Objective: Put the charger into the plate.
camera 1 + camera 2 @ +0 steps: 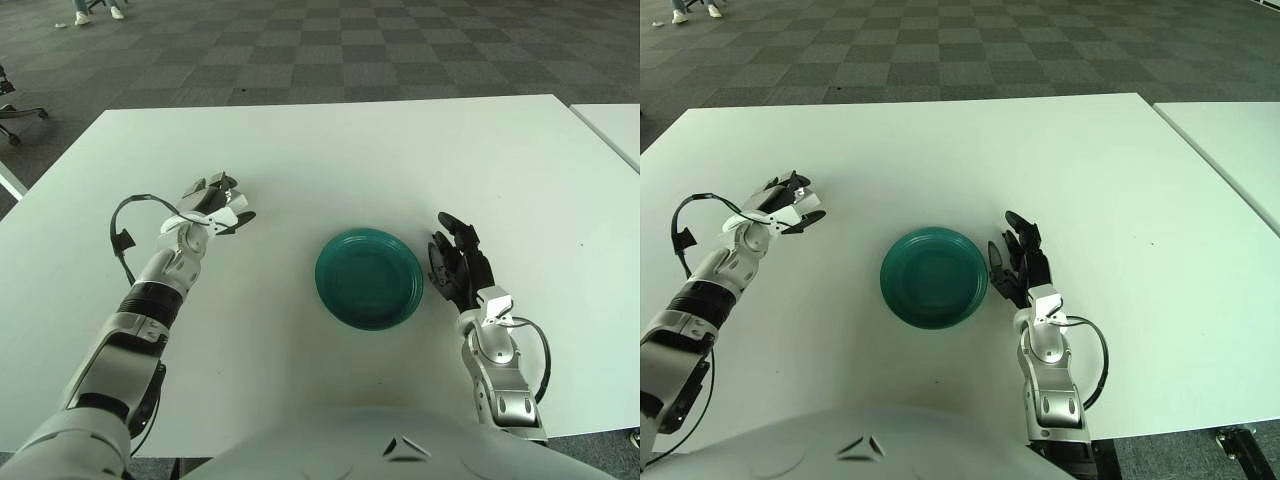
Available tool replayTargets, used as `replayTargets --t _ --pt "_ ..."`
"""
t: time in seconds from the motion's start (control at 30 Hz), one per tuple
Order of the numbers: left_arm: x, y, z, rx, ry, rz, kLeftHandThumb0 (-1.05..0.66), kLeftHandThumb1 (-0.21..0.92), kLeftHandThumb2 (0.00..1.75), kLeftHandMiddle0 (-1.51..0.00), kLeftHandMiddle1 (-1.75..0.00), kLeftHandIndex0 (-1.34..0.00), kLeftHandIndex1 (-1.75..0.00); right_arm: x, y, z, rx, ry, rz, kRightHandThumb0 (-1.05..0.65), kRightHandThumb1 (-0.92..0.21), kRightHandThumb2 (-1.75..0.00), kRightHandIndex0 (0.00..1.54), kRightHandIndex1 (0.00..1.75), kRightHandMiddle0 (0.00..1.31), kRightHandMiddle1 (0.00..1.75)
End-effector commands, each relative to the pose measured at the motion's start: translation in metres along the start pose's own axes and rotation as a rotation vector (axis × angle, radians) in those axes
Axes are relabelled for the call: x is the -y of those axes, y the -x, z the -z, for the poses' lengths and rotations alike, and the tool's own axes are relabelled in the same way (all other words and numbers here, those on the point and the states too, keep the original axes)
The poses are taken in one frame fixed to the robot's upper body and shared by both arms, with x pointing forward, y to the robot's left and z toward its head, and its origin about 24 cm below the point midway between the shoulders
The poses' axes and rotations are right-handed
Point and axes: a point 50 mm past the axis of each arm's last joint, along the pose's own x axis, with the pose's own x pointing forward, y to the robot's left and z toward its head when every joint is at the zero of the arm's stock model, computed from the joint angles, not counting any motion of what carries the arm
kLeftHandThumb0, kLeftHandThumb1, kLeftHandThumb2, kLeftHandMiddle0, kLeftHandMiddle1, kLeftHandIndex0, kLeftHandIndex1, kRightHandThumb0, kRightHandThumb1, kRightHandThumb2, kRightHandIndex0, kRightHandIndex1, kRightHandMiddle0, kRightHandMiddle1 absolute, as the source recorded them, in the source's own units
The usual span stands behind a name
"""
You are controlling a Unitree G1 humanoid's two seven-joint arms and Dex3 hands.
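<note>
One plate [369, 278], one white charger [228, 214] at left hand [213, 207].

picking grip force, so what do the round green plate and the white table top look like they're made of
Round green plate: likely plastic or glazed ceramic; uniform teal, smooth, with a faint sheen on the rim. Can't tell which.

White table top: probably laminate or painted board; flat, even, matte, no grain.

The left hand shows left of the plate open at something small and white; the right hand shows beside its right edge.
</note>
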Motion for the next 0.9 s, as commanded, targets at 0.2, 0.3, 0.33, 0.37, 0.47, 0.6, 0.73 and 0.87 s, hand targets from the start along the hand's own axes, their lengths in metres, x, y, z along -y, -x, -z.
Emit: replayTargets --t 0.2,0.3,0.33,0.37,0.47,0.6,0.73,0.87 --pt "0.019 0.002 0.009 -0.057 -0.017 0.059 -1.05 0.92 0.49 0.0 0.0 0.0 -0.94 0.002 0.001 0.009 -0.05 0.01 0.0 -0.65 -0.92 -0.6 0.29 0.0 0.0 0.62" --pt "0.02 0.001 0.009 -0.06 -0.015 0.061 -1.05 0.92 0.49 0.0 0.0 0.0 -0.94 0.003 0.001 0.009 -0.05 0.01 0.0 -0.65 -0.92 -0.6 0.29 0.0 0.0 0.62" --pt "0.02 0.001 0.009 -0.062 -0.014 0.063 -1.05 0.92 0.49 0.0 0.0 0.0 -0.94 0.003 0.001 0.009 -0.05 0.01 0.0 -0.65 -0.92 -0.6 0.29 0.0 0.0 0.62" --pt "0.021 0.001 0.009 -0.065 -0.01 0.066 -1.05 0.92 0.49 0.0 0.0 0.0 -0.94 0.003 0.001 0.009 -0.05 0.01 0.0 -0.65 -0.92 -0.6 0.29 0.0 0.0 0.62" --pt "0.023 0.001 0.009 -0.07 -0.005 0.07 -1.05 0.92 0.49 0.0 0.0 0.0 -0.93 0.004 0.001 0.009 -0.05 0.01 0.0 -0.65 -0.92 -0.6 0.29 0.0 0.0 0.62" --pt "0.026 0.001 0.01 -0.076 -0.001 0.078 -1.05 0.92 0.5 0.0 0.0 0.0 -0.91 0.005 0.001 0.009 -0.05 0.01 0.0 -0.65 -0.92 -0.6 0.29 0.0 0.0 0.62" --pt "0.029 0.0 0.012 -0.08 0.005 0.095 -1.05 0.92 0.5 0.0 0.0 0.0 -0.91 0.006 0.001 0.008 -0.05 0.01 0.0 -0.65 -0.92 -0.6 0.29 0.0 0.0 0.62" --pt "0.031 0.0 0.013 -0.079 0.009 0.105 -1.05 0.92 0.51 0.0 0.0 0.0 -0.94 0.007 0.001 0.009 -0.05 0.011 0.0 -0.65 -0.92 -0.6 0.29 0.0 0.0 0.62"
